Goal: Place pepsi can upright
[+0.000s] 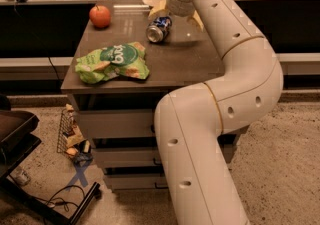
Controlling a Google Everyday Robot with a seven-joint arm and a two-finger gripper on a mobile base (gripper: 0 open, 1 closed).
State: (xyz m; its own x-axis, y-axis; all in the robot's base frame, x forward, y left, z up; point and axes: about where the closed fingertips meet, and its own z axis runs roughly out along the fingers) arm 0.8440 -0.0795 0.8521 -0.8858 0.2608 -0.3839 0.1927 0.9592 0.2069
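Note:
The pepsi can (159,28), blue with a silver end, lies on its side on the brown table top (180,59) near the far edge, its open silver end facing front left. My gripper (173,13) is at the end of the white arm, right behind and above the can's far end. The wrist (181,0) covers most of it. I cannot tell whether it touches the can.
A red apple (100,16) sits at the table's far left corner. A green chip bag (112,61) lies at the front left. A yellow finger of my open gripper is behind the can, partly hidden by the arm. Drawers are below, with clutter on the floor to the left.

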